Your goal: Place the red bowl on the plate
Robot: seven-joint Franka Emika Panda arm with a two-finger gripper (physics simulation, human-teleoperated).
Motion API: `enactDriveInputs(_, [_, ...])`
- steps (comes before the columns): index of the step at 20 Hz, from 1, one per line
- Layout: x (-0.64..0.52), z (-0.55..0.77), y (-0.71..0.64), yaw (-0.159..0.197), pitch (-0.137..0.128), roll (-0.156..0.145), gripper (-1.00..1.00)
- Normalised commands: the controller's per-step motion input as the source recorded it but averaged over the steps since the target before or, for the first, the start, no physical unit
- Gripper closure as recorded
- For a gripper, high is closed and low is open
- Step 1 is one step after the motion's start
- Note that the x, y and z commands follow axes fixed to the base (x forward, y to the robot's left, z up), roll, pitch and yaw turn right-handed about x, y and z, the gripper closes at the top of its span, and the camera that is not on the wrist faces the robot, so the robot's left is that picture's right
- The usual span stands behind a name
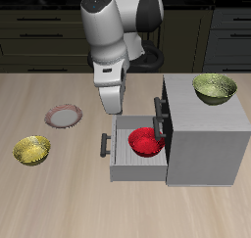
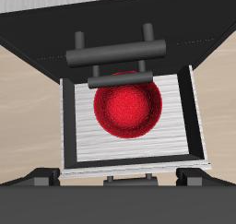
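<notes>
The red bowl is small, glossy and bright red. It sits inside the pulled-out drawer of a grey cabinet. In the wrist view the red bowl lies ahead of my gripper, on the drawer's ribbed floor. My gripper hangs above the drawer's handle end, higher than the bowl and touching nothing. Its fingers stand wide apart, so it is open and empty. The plate, with a reddish-brown rim and pale centre, lies on the table beside the drawer's handle end.
The grey cabinet stands on the table with a yellow-green bowl on its top. Another yellow-green bowl lies on the table nearer the front edge than the plate. The drawer's dark handle sticks out toward the plate.
</notes>
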Motion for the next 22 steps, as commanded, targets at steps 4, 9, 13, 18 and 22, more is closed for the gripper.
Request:
enactDriveInputs(4, [0.00, -0.12, 0.03, 0.008, -0.003, 0.005, -1.00])
enactDriveInputs(9, [0.06, -0.14, 0.30, 0.006, 0.011, 0.049, -1.00])
enactDriveInputs(13, [0.05, -0.22, 0.19, 0.015, 0.026, 0.033, -1.00])
enactDriveInputs(18, [0.02, -0.28, 0.14, 0.007, 0.035, 0.024, -1.00])
enactDriveInputs(22, [-0.01, -0.26, 0.07, -0.001, 0.047, 0.013, -1.00])
